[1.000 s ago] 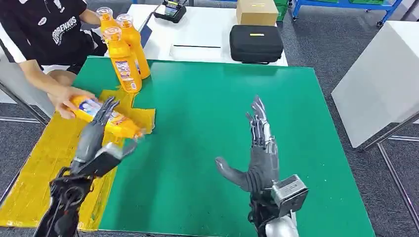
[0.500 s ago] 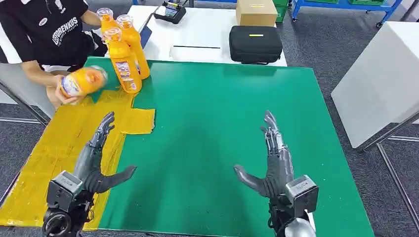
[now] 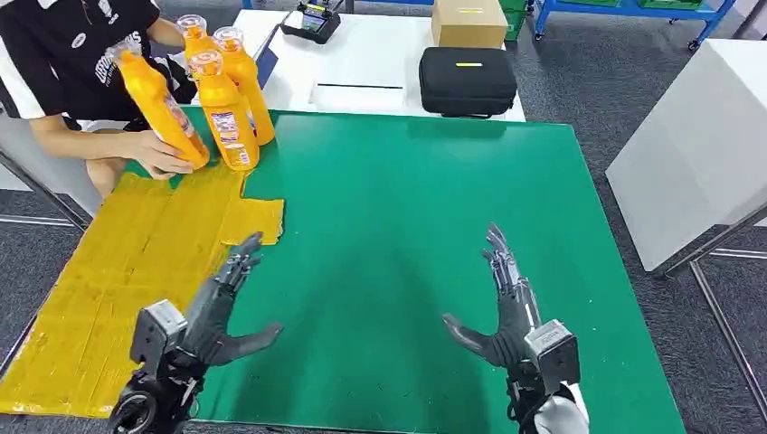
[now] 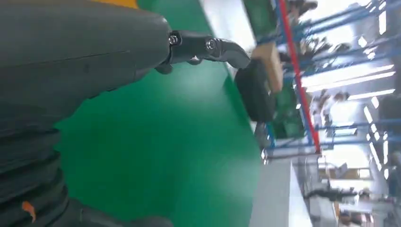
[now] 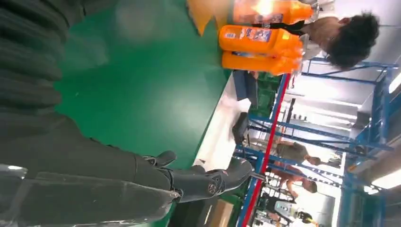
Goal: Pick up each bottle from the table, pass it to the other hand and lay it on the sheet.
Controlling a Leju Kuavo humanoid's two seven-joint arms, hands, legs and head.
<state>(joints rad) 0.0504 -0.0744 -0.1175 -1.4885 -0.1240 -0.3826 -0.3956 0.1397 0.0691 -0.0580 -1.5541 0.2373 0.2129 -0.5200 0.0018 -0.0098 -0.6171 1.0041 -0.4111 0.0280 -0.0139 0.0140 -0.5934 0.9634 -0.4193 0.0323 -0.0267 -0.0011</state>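
Three orange bottles [image 3: 226, 108] with clear caps stand upright at the far left of the green table [image 3: 407, 226]; the right wrist view shows two of them [image 5: 257, 40]. Beside them a person's hand [image 3: 156, 154] holds a further orange bottle [image 3: 161, 107] upright at the far end of the yellow sheet [image 3: 118, 262]. My left hand [image 3: 222, 303] hovers open over the near table at the sheet's edge, with nothing in it. My right hand [image 3: 511, 307] is open and holds nothing over the near right of the table.
A white table behind holds a black case [image 3: 468, 80], a cardboard box [image 3: 468, 22] and a small device [image 3: 312, 18]. A white cabinet [image 3: 705, 136] stands to the right. The person [image 3: 81, 54] sits at the far left corner.
The person lifted the lying bottle off the sheet and holds it beside the others. My left hand stayed open and moved to the right. My right hand came down and moved to the right.
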